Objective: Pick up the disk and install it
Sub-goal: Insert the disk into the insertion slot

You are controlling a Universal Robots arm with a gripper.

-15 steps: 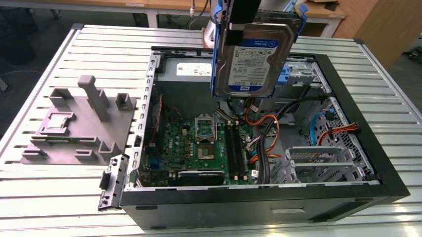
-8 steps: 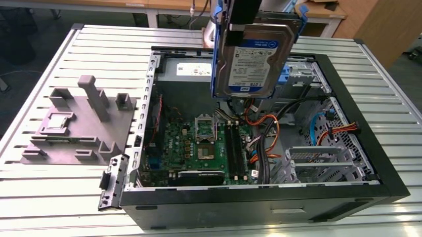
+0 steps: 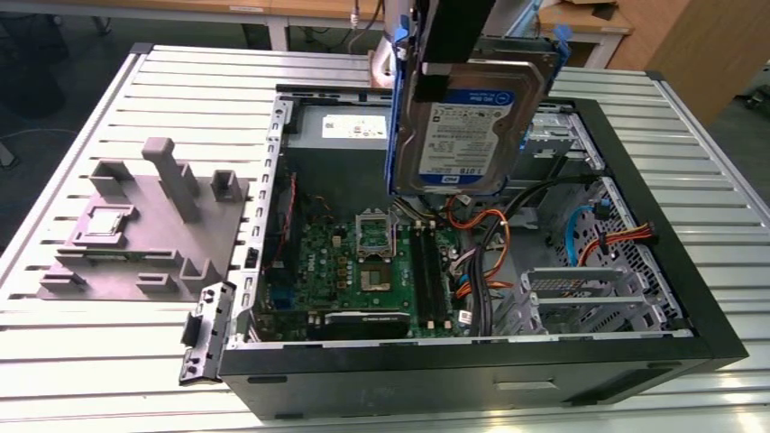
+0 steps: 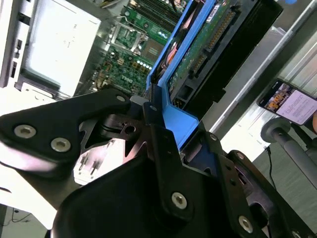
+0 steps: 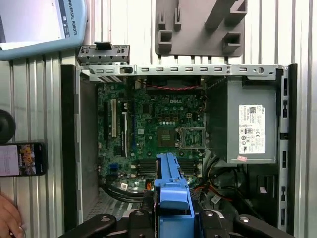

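1. Your tool (image 3: 455, 45) is clamped shut on the disk (image 3: 475, 126). In the second wrist view a black finger (image 4: 163, 148) presses flat against the blue rail.
2. The disk hangs in the air above the open case (image 3: 481, 361), standing on edge and slightly tilted, with its label facing the exterior camera (it touches nothing but the tool).
3. Below it lies the far part of the board (image 3: 361, 271). The supply (image 3: 343, 126) sits against the case's far wall, to the exterior view's left of the disk.
4. In the first wrist view, the disk's blue rail (image 5: 171, 183) stands over the board (image 5: 158, 119), beside the supply (image 5: 247, 124).
5. A metal cage (image 3: 590, 298) sits in the case's near corner on the exterior view's right, with orange cables (image 3: 481, 244) between it and the board.
6. A grey fixture (image 3: 144, 225) stands on the counter (image 3: 96, 361), just beside the case on the exterior view's left.
7. In the first wrist view, a phone (image 5: 22, 158) lies on the counter outside the case, with a hand (image 5: 7, 218) near it.
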